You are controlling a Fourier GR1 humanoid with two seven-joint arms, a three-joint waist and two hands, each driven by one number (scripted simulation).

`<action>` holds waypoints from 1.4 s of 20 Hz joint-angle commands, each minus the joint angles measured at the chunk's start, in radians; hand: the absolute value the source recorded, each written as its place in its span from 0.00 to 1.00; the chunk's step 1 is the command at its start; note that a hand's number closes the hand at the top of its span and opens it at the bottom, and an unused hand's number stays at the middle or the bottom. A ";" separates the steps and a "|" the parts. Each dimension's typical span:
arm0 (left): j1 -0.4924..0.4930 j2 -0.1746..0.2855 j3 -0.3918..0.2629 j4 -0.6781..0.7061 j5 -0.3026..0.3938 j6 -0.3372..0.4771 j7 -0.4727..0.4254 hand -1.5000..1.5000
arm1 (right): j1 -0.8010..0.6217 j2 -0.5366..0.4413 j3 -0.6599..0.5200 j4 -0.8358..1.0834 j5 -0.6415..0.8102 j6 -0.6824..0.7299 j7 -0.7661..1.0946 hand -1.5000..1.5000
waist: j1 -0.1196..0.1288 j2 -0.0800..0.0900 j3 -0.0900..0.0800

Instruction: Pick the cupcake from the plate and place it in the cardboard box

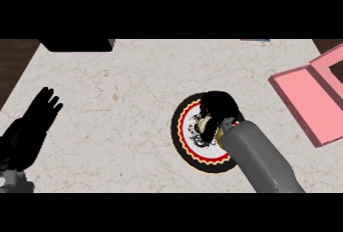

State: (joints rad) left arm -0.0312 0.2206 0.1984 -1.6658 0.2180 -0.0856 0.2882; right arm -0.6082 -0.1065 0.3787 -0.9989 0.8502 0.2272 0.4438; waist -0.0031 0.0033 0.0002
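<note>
One counter (pixel 127 86): pale marble with thin brown veins. Dark wood (pixel 13 59) shows past its far corners.
Left edge: left hand (pixel 30 129), resting, fingers straight and pointing up, holding nothing.
Far left: black block (pixel 77 44), cut off by the view's top.
Centre right: plate (pixel 201 161), black rim, red ring, white middle with dark marks too small to read.
On the plate: cupcake (pixel 202 124), mostly hidden. The right hand (pixel 218 108) covers it, fingers curled round it.
Right edge: box (pixel 311 106), pink, lid open, well apart from the plate.
</note>
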 commanded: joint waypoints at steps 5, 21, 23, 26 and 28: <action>-0.017 0.015 0.016 0.006 0.025 -0.020 0.027 0.50 | -0.074 -0.101 -0.152 0.060 0.061 -0.129 0.127 1.00 | 0.007 -0.004 0.000; -0.008 0.003 0.016 -0.030 0.008 0.002 0.047 0.50 | -0.251 -0.177 -0.221 -0.442 0.226 -0.017 0.488 1.00 | 0.000 -0.008 -0.001; -0.017 -0.008 0.012 0.076 -0.014 -0.029 -0.048 0.50 | -0.205 -0.195 -0.246 -0.511 0.225 -0.022 0.492 1.00 | -0.007 -0.006 -0.001; -0.023 -0.009 0.001 -0.016 -0.007 0.000 0.032 0.50 | -0.208 -0.287 -0.318 -0.539 0.217 0.046 0.486 1.00 | -0.003 -0.008 0.000; 0.009 -0.028 -0.025 -0.077 -0.014 0.015 0.080 0.50 | -0.236 -0.292 -0.359 -0.482 0.224 0.008 0.471 1.00 | 0.007 -0.005 0.000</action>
State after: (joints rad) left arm -0.0307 0.2125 0.2035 -1.6812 0.2148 -0.0947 0.3103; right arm -0.8251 -0.3674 0.0741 -1.4724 1.0587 0.2215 0.8876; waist -0.0029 -0.0035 -0.0004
